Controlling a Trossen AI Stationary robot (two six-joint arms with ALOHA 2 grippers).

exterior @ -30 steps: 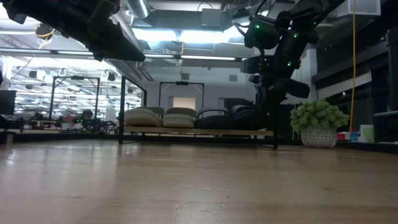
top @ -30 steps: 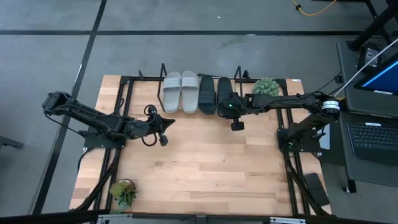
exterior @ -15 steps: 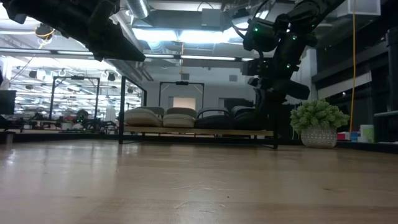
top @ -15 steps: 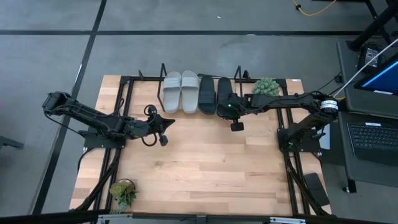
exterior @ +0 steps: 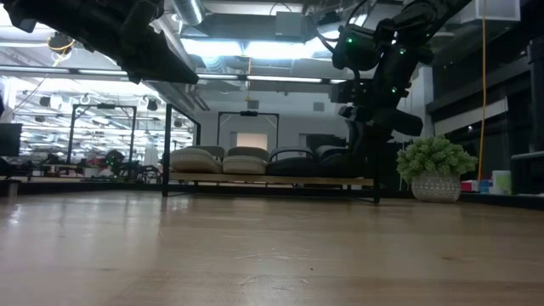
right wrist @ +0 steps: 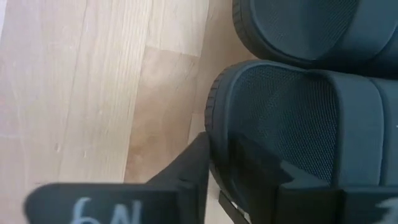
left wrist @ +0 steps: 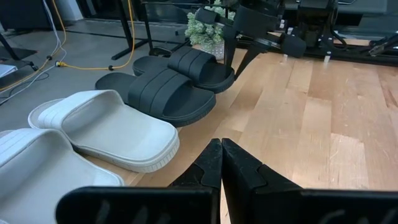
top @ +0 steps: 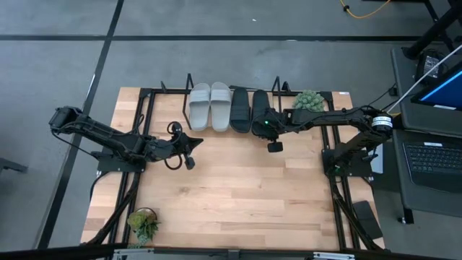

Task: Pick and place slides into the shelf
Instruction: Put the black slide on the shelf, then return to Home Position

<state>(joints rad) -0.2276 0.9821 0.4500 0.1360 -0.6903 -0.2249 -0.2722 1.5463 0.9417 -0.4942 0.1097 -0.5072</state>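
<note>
Two light grey slides point(top: 210, 105) and two black slides point(top: 249, 108) lie side by side on the shelf point(top: 189, 101) at the table's far edge, soles on its wooden base. My right gripper point(right wrist: 221, 149) is at the heel end of the rightmost black slide point(right wrist: 292, 118), open. One finger point(right wrist: 196, 165) stands outside the heel rim and the other point(right wrist: 261, 168) over the footbed. My left gripper point(top: 193, 148) hovers shut over the table's left half, near the grey slides point(left wrist: 106, 127), holding nothing. My right gripper straddles the rightmost black slide's heel rim point(right wrist: 219, 124), slanting down from the table's right side. Whether either finger touches the rim I cannot tell. The slide lies flat on the shelf.
A potted plant point(top: 309, 100) stands just right of the shelf, another point(top: 143, 222) at the near left corner. A black frame point(top: 144, 130) borders the table. Bare wooden tabletop point(top: 238, 188) lies between the arms. A laptop point(top: 433, 162) sits off the table's right side.
</note>
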